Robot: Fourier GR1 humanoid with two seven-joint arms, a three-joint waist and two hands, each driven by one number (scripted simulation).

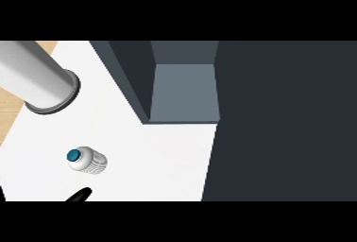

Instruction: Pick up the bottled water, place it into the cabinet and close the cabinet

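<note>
1. Left hand [80, 194]: only two black parts show, a fingertip at the near edge of the desk [160, 160], left of centre, and a sliver of the other finger in the near-left corner. It touches nothing visible. Whether this hand is open or closed cannot be determined. The right hand does not show.

2. Bottled water [86, 159]: located on the white desk surface, in the near-left area, just beyond the left hand and apart from it. It is seen almost from above. The teal cap [73, 155] faces the view and the ribbed white body extends behind it toward the right. The bottle is free of any grasp and lies outside the cabinet.

3. Cabinet [185, 90]: located toward the far edge of the desk, right of centre and well apart from the bottle. Its compartment is open, with dark walls around a lighter grey-blue inner panel. No object shows inside.

4. Dark panel [279, 123]: covers the right side of the desk from near edge to far edge. Whether it is the cabinet door cannot be determined.

5. Grey cylinder [35, 75]: enters from the far-left corner and ends in a darker rim over the desk. A wood-coloured strip [17, 111] runs along the desk's left edge below it.
</note>
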